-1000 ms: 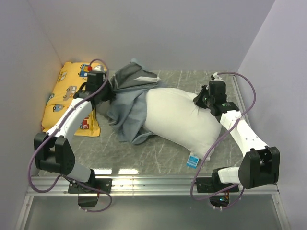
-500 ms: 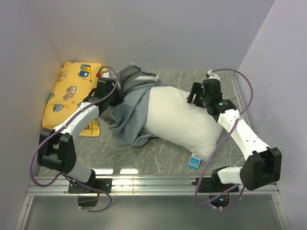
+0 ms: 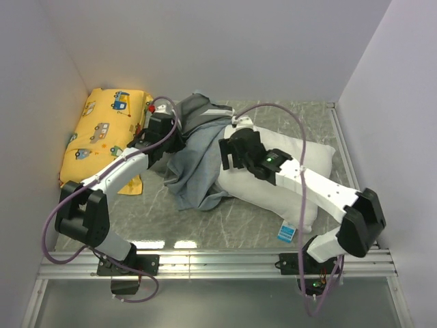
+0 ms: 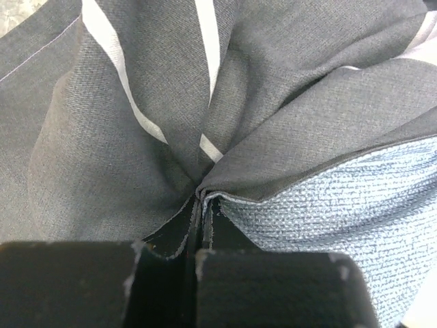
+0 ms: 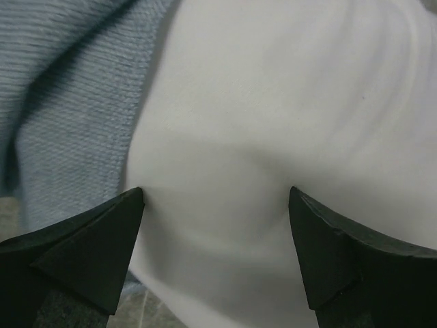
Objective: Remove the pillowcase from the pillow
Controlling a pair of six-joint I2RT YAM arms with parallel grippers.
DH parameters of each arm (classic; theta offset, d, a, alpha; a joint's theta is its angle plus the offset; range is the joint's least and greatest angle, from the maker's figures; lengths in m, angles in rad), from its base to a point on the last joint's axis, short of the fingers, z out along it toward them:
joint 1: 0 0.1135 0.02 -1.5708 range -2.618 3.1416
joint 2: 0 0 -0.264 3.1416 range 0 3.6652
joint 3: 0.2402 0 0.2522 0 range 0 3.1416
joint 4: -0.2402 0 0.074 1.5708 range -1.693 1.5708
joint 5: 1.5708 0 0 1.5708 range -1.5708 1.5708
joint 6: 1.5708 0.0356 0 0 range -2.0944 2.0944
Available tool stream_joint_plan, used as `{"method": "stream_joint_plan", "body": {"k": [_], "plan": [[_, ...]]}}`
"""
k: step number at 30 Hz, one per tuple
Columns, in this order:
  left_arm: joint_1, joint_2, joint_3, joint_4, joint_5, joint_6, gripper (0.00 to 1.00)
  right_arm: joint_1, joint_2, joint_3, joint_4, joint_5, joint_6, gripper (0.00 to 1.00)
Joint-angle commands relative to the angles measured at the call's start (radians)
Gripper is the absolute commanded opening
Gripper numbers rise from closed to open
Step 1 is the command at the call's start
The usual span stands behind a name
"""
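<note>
Clamped shut with the left gripper (image 3: 176, 141) (image 4: 199, 205) on a pinched fold of the large, soft grey-blue fabric pillowcase with thin white stripes (image 3: 194, 164) (image 4: 136, 137). In the left wrist view, dark fingers pressed flat together, with the cloth's hemmed edge caught in the slit between them. Above the grip, the darker grey face fanning out in creases; to the right, the lighter blue weave.

From above, bunched in a loose heap on the grey marbled table (image 3: 225, 219), between the yellow cartoon-vehicle-print cushion (image 3: 102, 133) in the far-left corner and the big plump plain white rectangular pillow (image 3: 315, 156). Draped only over the pillow's left end, with the rest of the white body bare. Gripped at the heap's far-left side, just beside the cushion.

Spread wide open at the right gripper (image 3: 227, 154) (image 5: 215, 198), reaching across the pillow toward its left end. In the right wrist view, both black fingertips set against the white pillow (image 5: 273, 102), with its surface bulging in the gap between them. Just left of the left fingertip, the blue weave of the pillowcase (image 5: 68, 89), close beside the claw but outside it. Whether touching that fingertip, cannot tell.

At the pillow's near corner, a small blue-and-white tag (image 3: 287, 232).
</note>
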Motion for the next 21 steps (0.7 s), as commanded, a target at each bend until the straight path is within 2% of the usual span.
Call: {"method": "stream_joint_plan", "body": {"k": [1,2,5,6,8,9,10,12,17,21], "plan": [[-0.012,0.023,0.032,-0.016,0.005,-0.005,0.0,0.004,0.079,-0.02,-0.022,0.092,-0.006,0.93],[-0.011,0.025,0.052,-0.028,-0.004,-0.002,0.0,0.001,0.107,-0.029,-0.026,0.109,0.0,0.91],[0.014,0.034,0.098,-0.042,-0.006,-0.001,0.0,-0.01,0.139,-0.042,-0.02,0.132,0.002,0.67],[0.021,0.042,0.112,-0.046,-0.003,0.001,0.01,-0.02,0.144,-0.04,-0.029,0.129,0.006,0.39],[0.037,0.049,0.161,-0.063,-0.01,0.007,0.0,-0.037,0.145,-0.039,-0.039,0.132,0.009,0.2],[0.061,0.058,0.173,-0.076,-0.017,0.007,0.0,-0.058,0.139,-0.04,-0.045,0.133,0.011,0.07],[0.081,0.062,0.188,-0.076,-0.007,0.002,0.0,-0.075,0.117,-0.045,-0.048,0.137,0.014,0.01],[0.165,0.068,0.195,-0.062,0.032,-0.014,0.0,-0.112,0.081,-0.066,-0.05,0.121,0.023,0.0],[0.346,0.103,0.254,-0.083,0.054,-0.01,0.0,-0.325,-0.106,-0.151,-0.025,-0.014,0.037,0.0],[0.428,0.134,0.278,-0.074,0.101,-0.015,0.01,-0.404,-0.195,-0.175,-0.011,-0.057,0.06,0.0]]}}
